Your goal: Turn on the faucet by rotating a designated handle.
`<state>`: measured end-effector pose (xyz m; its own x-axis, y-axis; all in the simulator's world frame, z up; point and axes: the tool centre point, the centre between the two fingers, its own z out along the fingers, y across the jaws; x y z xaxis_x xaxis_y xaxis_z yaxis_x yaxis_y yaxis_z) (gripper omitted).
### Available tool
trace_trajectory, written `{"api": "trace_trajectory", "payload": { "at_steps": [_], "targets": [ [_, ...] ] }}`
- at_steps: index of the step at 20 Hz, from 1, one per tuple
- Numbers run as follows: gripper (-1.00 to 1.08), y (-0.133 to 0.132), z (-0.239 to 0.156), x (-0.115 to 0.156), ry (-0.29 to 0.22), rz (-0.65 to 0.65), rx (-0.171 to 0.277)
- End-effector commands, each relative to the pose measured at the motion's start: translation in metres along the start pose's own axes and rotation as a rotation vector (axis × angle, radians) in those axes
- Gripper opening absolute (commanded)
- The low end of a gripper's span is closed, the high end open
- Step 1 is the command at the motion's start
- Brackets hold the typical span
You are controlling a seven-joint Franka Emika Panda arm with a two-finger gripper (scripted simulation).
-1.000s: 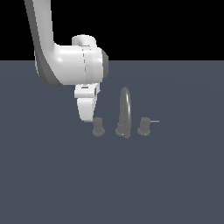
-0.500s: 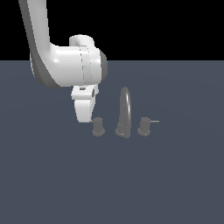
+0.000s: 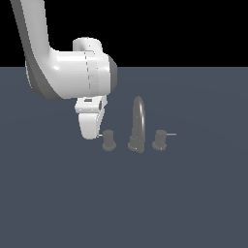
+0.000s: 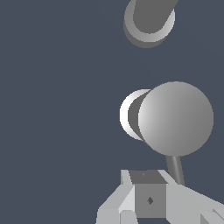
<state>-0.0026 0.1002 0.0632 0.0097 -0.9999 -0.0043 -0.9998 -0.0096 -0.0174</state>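
We are looking at a dark slate-blue floor point(image 3: 121, 203) with the faucet point(image 3: 138, 127) standing a little past the middle of the exterior view. Its arched spout is rising from a round base, flanked by two short knobs.

The handle point(image 3: 108, 140), the knob on the exterior view's left, is sitting just beside the spout base. A thin lever rod is sticking out of it toward the exterior view's left, where only a short stub is showing before the arm's white hand covers it. The right-hand knob point(image 3: 160, 139) is mirroring it, with its own rod pointing toward the exterior view's right.

The gripper point(image 3: 90, 130) is hanging low, just beside the handle on the exterior view's left, its tip reaching down to about the knob's height. The big white arm point(image 3: 68, 75) is arching in above it from the upper left of that view.

In the wrist view we are seeing the handle point(image 4: 175, 118) from above as a large grey disc with its pale flared base peeking out behind. The lever rod is running from the disc toward the gripper point(image 4: 151, 199) and ending at the grey finger block. Whether it is touching the rod, and whether the fingers are spread or pressed together, we cannot tell. The spout base point(image 4: 148, 22) is showing at the frame edge.
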Motion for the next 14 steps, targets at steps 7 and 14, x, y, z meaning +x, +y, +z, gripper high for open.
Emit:
{"api": "trace_trajectory", "payload": {
  "at_steps": [7,14],
  "targets": [
    [-1.00,0.034,0.000,0.004,0.004,-0.003,-0.016],
    [-1.00,0.042,0.000,0.006,-0.003,-0.014,-0.009]
  ]
}}
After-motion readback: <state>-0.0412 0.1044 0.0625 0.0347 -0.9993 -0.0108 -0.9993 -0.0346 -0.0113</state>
